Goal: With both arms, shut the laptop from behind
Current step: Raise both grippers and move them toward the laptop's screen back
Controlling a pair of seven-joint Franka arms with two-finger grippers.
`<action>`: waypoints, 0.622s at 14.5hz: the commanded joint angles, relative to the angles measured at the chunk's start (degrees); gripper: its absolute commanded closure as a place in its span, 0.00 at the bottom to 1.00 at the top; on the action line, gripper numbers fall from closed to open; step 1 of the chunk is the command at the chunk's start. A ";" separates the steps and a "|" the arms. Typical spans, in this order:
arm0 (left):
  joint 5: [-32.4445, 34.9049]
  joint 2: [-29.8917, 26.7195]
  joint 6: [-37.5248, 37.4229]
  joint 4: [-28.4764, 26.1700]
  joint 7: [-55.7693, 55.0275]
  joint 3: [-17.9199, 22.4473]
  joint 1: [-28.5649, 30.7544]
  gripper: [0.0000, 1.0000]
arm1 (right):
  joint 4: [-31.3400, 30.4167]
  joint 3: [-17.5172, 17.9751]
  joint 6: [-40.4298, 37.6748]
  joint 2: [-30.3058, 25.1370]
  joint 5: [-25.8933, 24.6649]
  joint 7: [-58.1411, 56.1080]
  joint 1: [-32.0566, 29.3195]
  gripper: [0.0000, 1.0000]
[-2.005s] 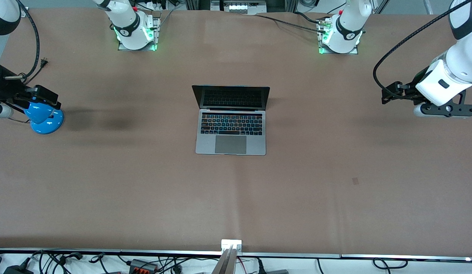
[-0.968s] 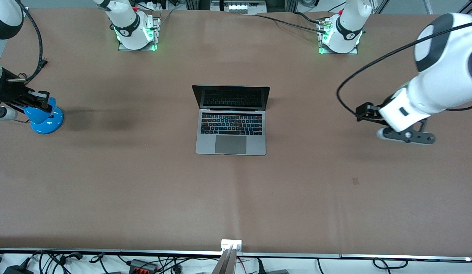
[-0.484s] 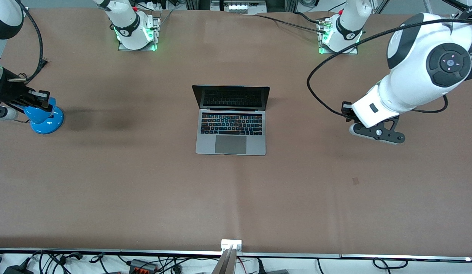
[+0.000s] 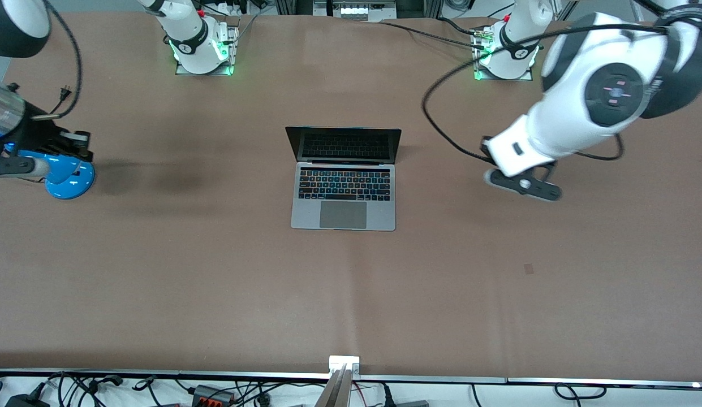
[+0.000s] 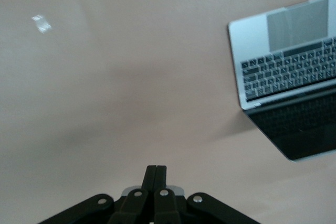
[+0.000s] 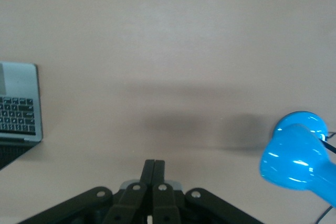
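Here, at the right arm's end of the table [image 4: 215,294], the right gripper [image 6: 154,170] hangs over bare brown tabletop just beside a blue desk lamp [image 4: 65,175]; its two fingers are pressed flat together with nothing between them. In the right wrist view the lamp's glossy blue base [image 6: 296,156] sits to one side and a corner of the laptop [image 6: 18,108] shows well apart from it.

Midway between the two arm bases, nearer the front camera than both, stands the laptop [image 4: 344,195], open, its dark screen upright and facing the front camera, keyboard and trackpad exposed. Neither gripper touches it.

Toward the left arm's end, the left gripper [image 5: 156,174] is over bare table beside the laptop and apart from it, fingers closed on each other and holding nothing. The left wrist view shows the laptop's [image 5: 289,77] keyboard edge and tilted screen off to one side.
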 commanded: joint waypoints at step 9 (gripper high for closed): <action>-15.21 -16.21 6.09 -26.53 -3.92 -9.27 0.43 0.99 | -5.33 -0.08 -5.49 1.92 5.62 0.23 11.58 1.00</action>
